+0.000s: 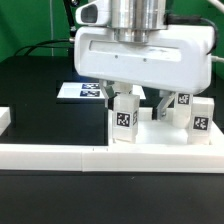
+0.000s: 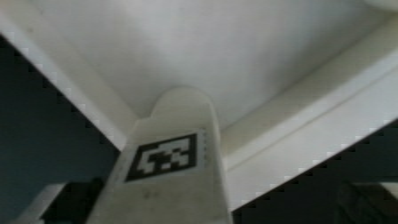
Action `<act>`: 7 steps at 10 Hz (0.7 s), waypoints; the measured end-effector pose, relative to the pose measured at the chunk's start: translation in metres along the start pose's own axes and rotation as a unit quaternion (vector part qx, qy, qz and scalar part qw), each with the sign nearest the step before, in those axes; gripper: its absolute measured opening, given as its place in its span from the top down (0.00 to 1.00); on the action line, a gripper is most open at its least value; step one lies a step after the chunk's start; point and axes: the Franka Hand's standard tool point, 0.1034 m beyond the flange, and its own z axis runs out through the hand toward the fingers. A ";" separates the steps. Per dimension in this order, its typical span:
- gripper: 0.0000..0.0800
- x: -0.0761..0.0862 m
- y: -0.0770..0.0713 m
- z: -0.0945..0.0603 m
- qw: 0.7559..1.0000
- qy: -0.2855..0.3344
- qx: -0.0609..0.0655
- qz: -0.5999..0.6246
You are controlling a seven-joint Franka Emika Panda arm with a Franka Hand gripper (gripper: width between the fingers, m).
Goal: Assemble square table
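A: Status, near to far from the border wall?

B: Border wall (image 1: pixel 100 153) runs across the front, low and white. Right behind it sits the tabletop (image 1: pixel 165 133), flat on the black table (image 1: pixel 40 100).

A: Legs?

B: Four legs visible in the exterior view, all upright on the tabletop. One leg (image 1: pixel 124 116) near the tabletop's corner at the exterior view's left, just behind the wall. Second leg (image 1: pixel 200 118) at the exterior view's right end. Third leg (image 1: pixel 181 104) just behind and beside that one. Fourth leg partly hidden behind the first. Can't tell if any is seated in a socket.

A: Gripper?

B: Gripper (image 1: pixel 143 98) hangs over the tabletop, at the first leg. Fingers (image 1: pixel 160 100) spread wide, the first leg between them in the exterior view. Not holding anything.

A: Wrist view?

B: Blurry. A tagged leg (image 2: pixel 175 160) fills the middle, close up, with the tabletop's raised rim (image 2: pixel 285 130) behind it. Likely the first leg.

A: Farther back?

B: Marker board (image 1: pixel 82 91) lies flat on the table beyond the tabletop, toward the exterior view's left, partly hidden by the gripper body.
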 end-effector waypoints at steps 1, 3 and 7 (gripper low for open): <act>0.19 0.000 0.002 0.001 0.997 -0.001 -0.002 -0.075; 0.19 -0.001 0.003 0.002 0.993 -0.002 -0.004 -0.116; 0.46 0.002 0.008 0.003 0.997 -0.001 -0.006 -0.083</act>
